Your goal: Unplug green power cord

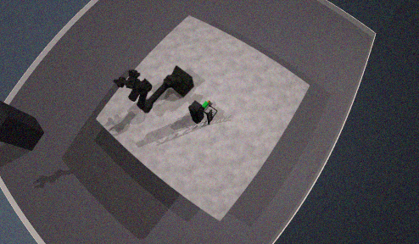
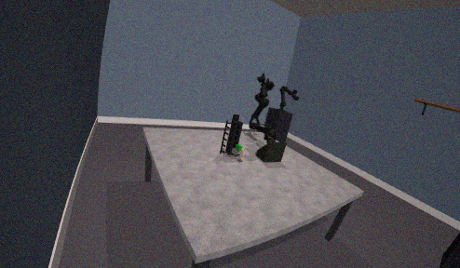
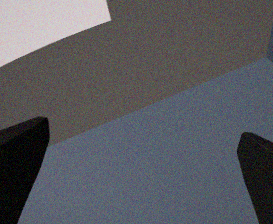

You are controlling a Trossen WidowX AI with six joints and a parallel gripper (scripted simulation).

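Overhead, jaws (image 1: pixel 119 80) wide apart; boxy black strip (image 1: pixel 197 112), green plug (image 1: pixel 205 103).

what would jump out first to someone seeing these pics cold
The one spot of colour: a small green plug low on a dark upright block near the middle of the pale grey table. Next, the black arm on its base beside that block, folded up and away from it. Its tool is spread wide with nothing between the fingers, facing the wall and floor rather than the plug.
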